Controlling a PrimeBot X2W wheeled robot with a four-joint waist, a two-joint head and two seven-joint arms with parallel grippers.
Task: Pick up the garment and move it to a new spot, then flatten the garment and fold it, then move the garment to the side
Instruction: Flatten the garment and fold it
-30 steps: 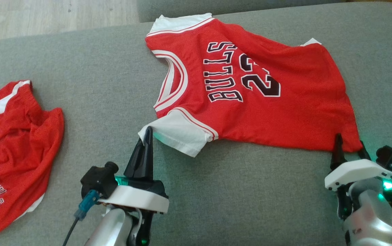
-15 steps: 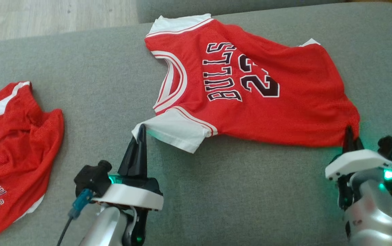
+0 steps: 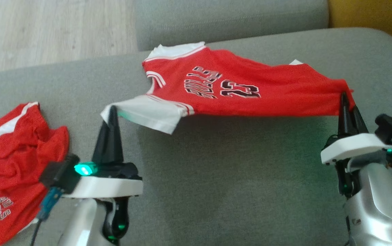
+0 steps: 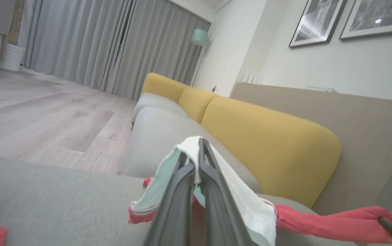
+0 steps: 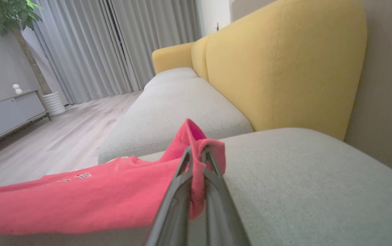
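On the grey seat cushion (image 3: 237, 191), the red garment (image 3: 250, 99) occupied the upper centre of the head view. Its near edge, flat half a second earlier, was now raised and stretched taut. The left gripper (image 3: 112, 111) was clamped on the white sleeve (image 3: 148, 114), and the right gripper (image 3: 344, 100) on the hem corner (image 3: 349, 93). Judgement: pick-up had begun; relocation remained.

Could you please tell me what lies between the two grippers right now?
In the head view, the jersey stretches between the left gripper, pinching its white sleeve, and the right gripper, pinching its red hem corner.
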